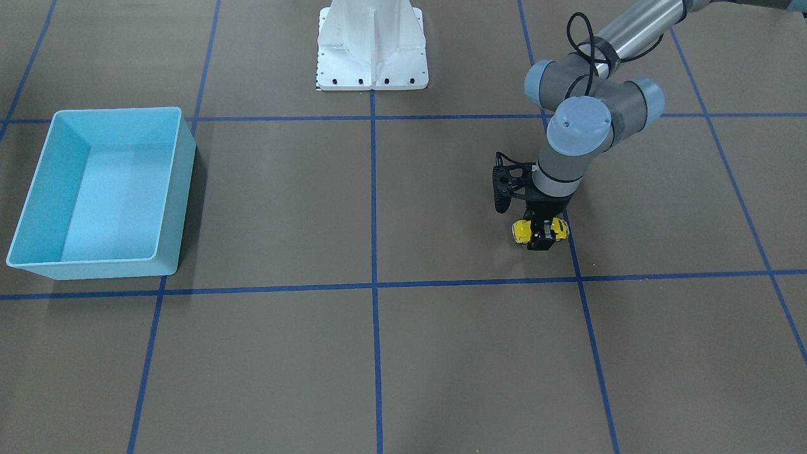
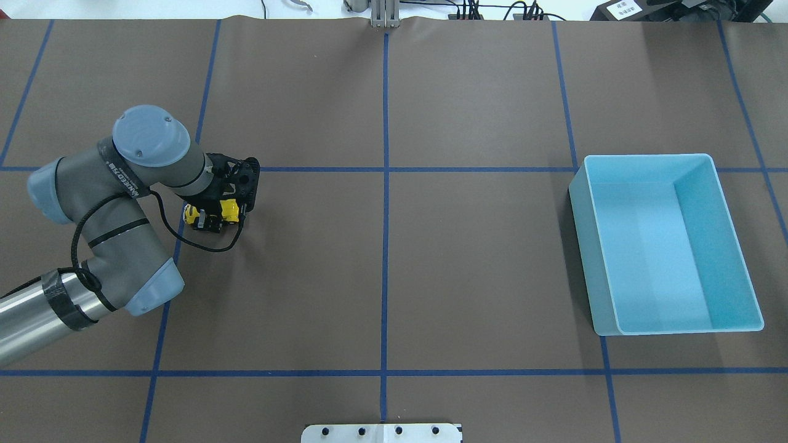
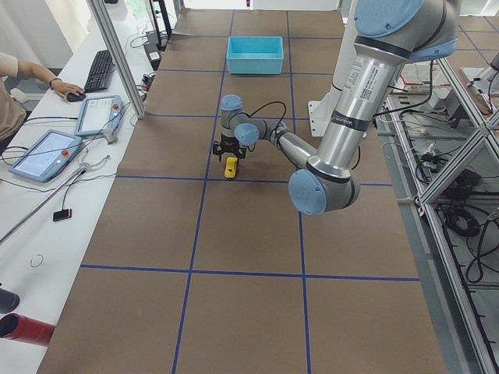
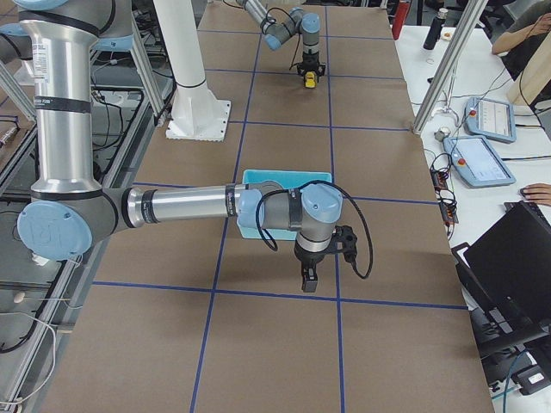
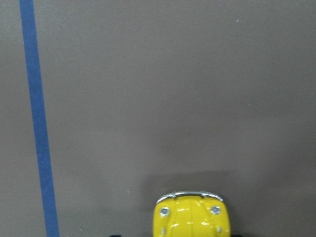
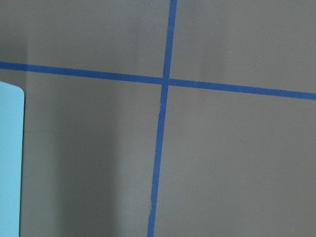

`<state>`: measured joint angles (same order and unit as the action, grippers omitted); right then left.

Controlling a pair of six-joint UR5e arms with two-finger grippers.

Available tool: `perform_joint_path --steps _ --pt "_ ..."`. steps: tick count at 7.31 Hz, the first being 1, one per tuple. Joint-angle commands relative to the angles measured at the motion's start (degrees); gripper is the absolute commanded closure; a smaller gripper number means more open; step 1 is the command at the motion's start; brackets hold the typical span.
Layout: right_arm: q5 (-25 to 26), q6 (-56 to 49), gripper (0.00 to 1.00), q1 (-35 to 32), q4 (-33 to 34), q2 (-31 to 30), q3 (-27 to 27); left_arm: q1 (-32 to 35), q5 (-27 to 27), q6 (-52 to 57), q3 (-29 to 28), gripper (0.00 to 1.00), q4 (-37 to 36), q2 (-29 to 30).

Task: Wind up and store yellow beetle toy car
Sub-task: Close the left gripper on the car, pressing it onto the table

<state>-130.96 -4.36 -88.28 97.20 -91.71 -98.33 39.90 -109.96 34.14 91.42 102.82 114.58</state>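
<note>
The car point(image 5: 191, 219) sits under my left gripper point(image 1: 540, 234), fingers open around its middle. Once they close on that rounded shell, it may twist or slip out during winding.

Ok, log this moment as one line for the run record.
left hand: open around yellow beetle toy car | right hand: near blue bin, open/shut unclear | bin: empty | car: not stored

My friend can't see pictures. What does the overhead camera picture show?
The left gripper is open around a tiny yellow beetle toy car on the brown table, on the picture's left side. An empty blue bin sits far away on the right.
</note>
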Motion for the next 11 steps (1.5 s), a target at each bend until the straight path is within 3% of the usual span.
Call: perform_joint_path --steps 1,4,7,8,9,11 --pt "0.01 0.05 0.0 0.04 0.0 0.39 0.51 -0.17 -0.34 -0.3 -0.01 0.56 -0.07 -0.05" --pt "0.01 0.23 0.0 0.39 0.0 0.57 0.86 0.0 -0.52 -0.66 2.61 0.76 -0.25 -0.84" --pt "0.01 0.14 0.0 0.39 0.0 0.48 0.95 0.0 -0.43 -0.57 6.57 0.77 -1.92 -2.51" --pt "0.01 0.14 0.0 0.39 0.0 0.48 0.95 -0.17 -0.43 -0.48 5.79 0.42 -1.83 -2.52" --pt "0.01 0.14 0.0 0.39 0.0 0.48 1.03 -0.18 -0.78 -0.92 5.87 0.0 -1.74 -2.6" --pt "0.01 0.14 0.0 0.39 0.0 0.48 1.03 0.26 -1.75 -1.97 4.83 0.0 -1.57 -2.17"
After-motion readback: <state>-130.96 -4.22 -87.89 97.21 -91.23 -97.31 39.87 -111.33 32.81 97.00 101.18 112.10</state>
